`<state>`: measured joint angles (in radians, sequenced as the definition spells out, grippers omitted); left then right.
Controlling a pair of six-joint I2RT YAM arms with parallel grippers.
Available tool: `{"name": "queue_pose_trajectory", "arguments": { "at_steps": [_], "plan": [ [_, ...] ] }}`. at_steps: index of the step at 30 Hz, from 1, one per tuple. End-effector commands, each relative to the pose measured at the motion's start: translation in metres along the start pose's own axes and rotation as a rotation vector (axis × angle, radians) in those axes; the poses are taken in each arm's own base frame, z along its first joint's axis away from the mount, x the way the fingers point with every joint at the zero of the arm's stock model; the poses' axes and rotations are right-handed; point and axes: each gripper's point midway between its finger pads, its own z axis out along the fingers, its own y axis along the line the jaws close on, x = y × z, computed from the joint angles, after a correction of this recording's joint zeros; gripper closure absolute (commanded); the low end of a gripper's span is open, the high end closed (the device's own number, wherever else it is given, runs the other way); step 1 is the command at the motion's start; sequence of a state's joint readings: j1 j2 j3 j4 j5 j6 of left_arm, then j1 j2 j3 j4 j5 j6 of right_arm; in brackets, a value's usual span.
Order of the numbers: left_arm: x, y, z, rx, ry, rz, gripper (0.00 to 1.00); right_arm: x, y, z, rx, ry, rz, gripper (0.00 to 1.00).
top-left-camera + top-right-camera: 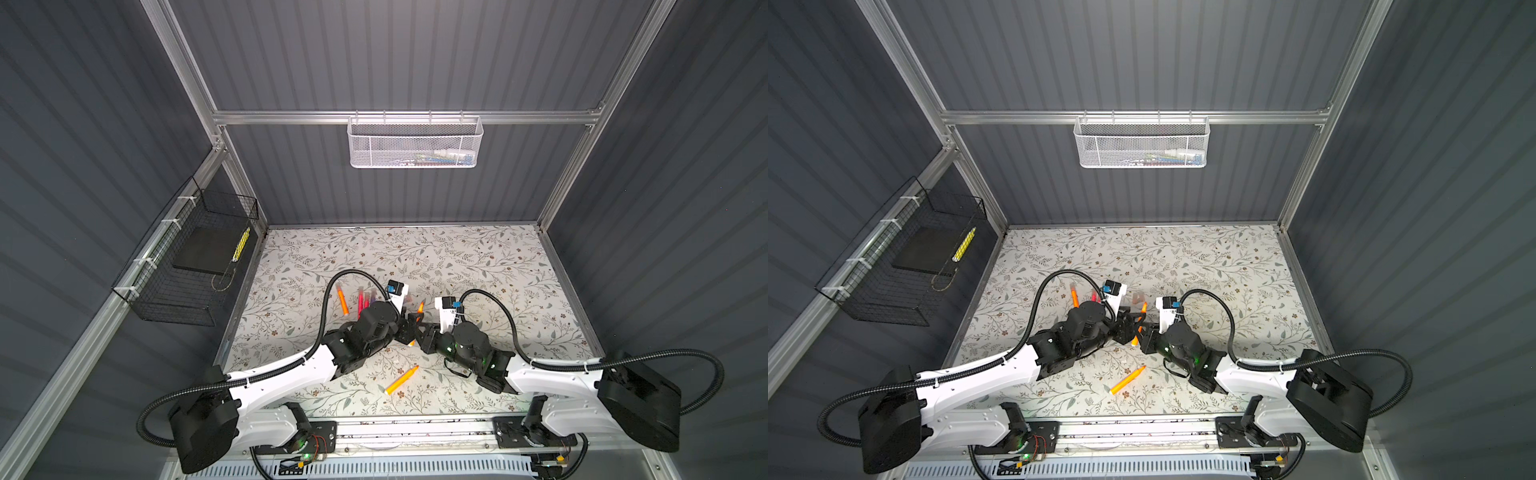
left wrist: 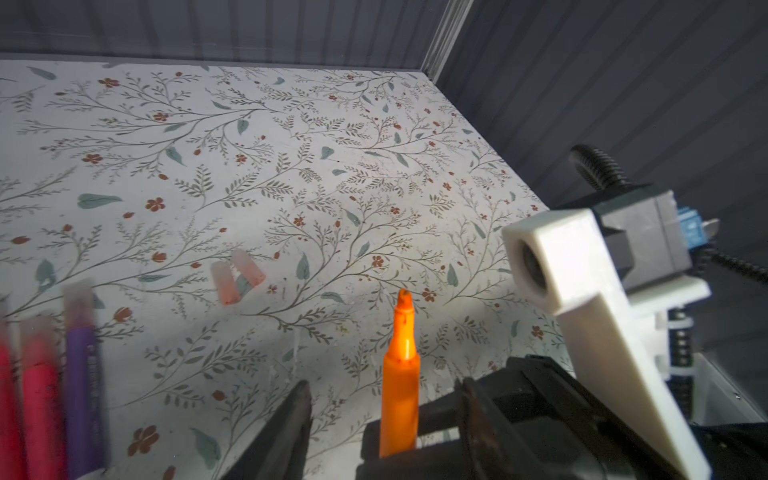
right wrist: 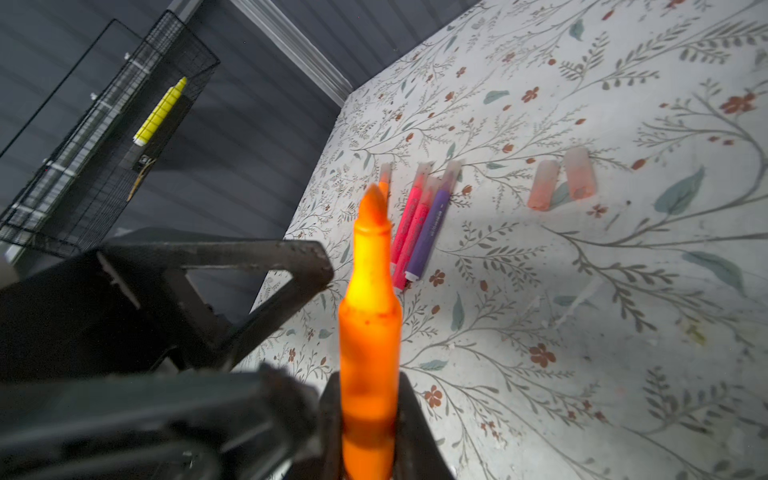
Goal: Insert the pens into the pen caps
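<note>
1. Your right gripper (image 3: 368, 397) is clenched on the held pen (image 3: 370, 316). Its fingers press both sides of the lower barrel, and the tip sticks out past them.
2. Your left gripper (image 2: 384, 386) is released. Its fingers (image 2: 291, 419) stand apart on either side of that same pen, and neither touches it.
3. In both top views the two grippers meet nose to nose at mid-table (image 2: 374, 124). The held pen (image 1: 420, 308) shows between them, with its tip toward the back wall.
4. The held pen is uncapped. It has an orange barrel, a narrower neck and a pointed tip smudged dark.
5. Two caps (image 2: 226, 284) lie side by side on the table, beyond the pen's tip and well apart from it. They are translucent and pinkish.
6. A loose pen (image 1: 401, 380), orange and uncapped, lies slanted on the table on the near side of the grippers.
7. Four capped pens (image 3: 415, 220) lie in a row near your left arm: one orange, two pink and one purple.
</note>
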<state>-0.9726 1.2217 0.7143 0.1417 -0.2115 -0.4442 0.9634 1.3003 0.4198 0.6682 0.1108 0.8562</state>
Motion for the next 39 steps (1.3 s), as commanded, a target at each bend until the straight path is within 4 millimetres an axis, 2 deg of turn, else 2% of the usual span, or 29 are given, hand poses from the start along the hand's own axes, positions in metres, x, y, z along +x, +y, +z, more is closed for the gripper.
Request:
{"name": "queue_pose_trajectory", "arguments": {
  "at_steps": [1, 6, 11, 14, 17, 19, 22, 24, 28, 32, 36, 39],
  "plan": [
    [0.009, 0.031, -0.012, -0.147, -0.009, -0.004, 0.38, 0.007, -0.035, 0.005, 0.167, 0.029, 0.039, 0.89],
    [0.016, 0.047, -0.021, -0.205, -0.023, -0.011, 0.35, 0.034, -0.084, 0.016, 0.344, 0.171, 0.097, 0.9],
    [0.024, 0.056, -0.024, -0.236, -0.018, -0.01, 0.35, 0.06, -0.11, 0.025, 0.471, 0.321, 0.078, 0.92],
    [0.025, 0.059, -0.028, -0.243, -0.025, -0.015, 0.35, 0.067, -0.12, 0.023, 0.512, 0.346, 0.066, 0.92],
    [0.026, 0.061, -0.03, -0.245, -0.027, -0.014, 0.34, 0.066, -0.124, 0.021, 0.531, 0.346, 0.062, 0.83],
    [0.027, 0.061, -0.03, -0.243, -0.024, -0.017, 0.35, 0.066, -0.124, 0.02, 0.526, 0.343, 0.068, 0.72],
    [0.035, 0.059, -0.026, -0.228, 0.004, -0.017, 0.35, 0.063, -0.123, 0.021, 0.52, 0.335, 0.074, 0.6],
    [0.044, 0.057, -0.021, -0.212, 0.045, -0.015, 0.35, 0.06, -0.122, 0.02, 0.518, 0.326, 0.074, 0.56],
    [0.069, 0.048, -0.005, -0.168, 0.158, -0.035, 0.36, 0.048, -0.12, 0.016, 0.507, 0.295, 0.081, 0.51],
    [0.091, 0.032, 0.017, -0.106, 0.286, -0.032, 0.38, 0.026, -0.113, 0.006, 0.498, 0.235, 0.072, 0.47],
    [0.11, 0.037, 0.031, -0.157, 0.388, 0.009, 0.41, 0.003, -0.109, -0.01, 0.489, 0.161, 0.073, 0.44],
    [0.113, 0.047, 0.027, -0.205, 0.387, 0.015, 0.43, -0.008, -0.102, -0.016, 0.472, 0.132, 0.059, 0.44]
  ]
}}
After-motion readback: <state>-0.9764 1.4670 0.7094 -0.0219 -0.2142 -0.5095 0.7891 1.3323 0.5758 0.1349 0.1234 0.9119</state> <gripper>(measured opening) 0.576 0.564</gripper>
